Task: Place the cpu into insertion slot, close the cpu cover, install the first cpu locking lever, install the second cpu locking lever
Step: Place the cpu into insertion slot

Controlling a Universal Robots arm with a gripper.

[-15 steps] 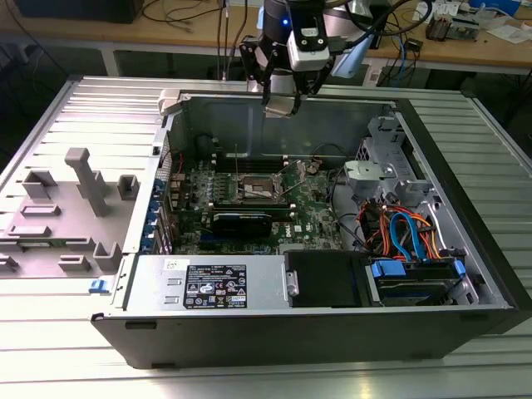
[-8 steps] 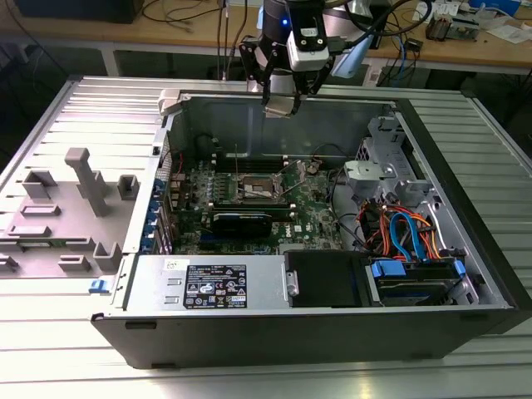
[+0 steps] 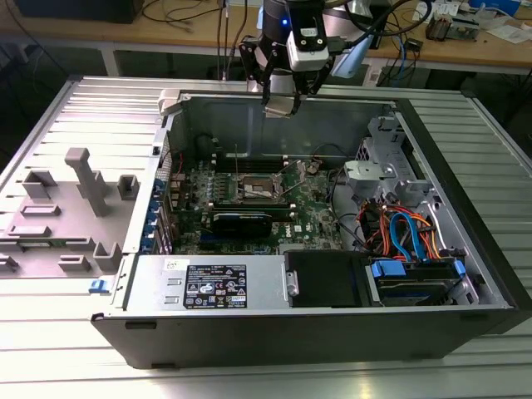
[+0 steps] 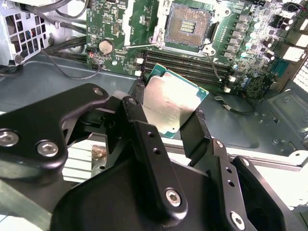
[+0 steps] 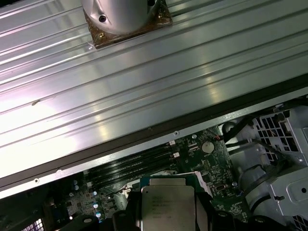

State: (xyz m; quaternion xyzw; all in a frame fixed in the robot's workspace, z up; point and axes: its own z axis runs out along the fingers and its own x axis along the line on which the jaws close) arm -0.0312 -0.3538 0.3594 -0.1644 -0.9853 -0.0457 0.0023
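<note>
A silvery ribbed metal desk (image 3: 75, 374) carries an open black tower computer case (image 3: 316, 332), which lies on its side with the open face upward. On the exterior view's left, just beside the case, sits a grey moulded holder with upright posts and pockets (image 3: 79, 199). In the first wrist view, a round silvery pedestal (image 5: 120, 14) stands on a brass-coloured base plate (image 5: 103, 39) on the desk.

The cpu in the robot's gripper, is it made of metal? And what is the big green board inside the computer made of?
The cpu top looks like dull silvery metal: it shines softly. Its thin green rim looks like circuit board. The motherboard looks like green lacquered laminate, maybe fibreglass, with silvery solder spots.
</note>
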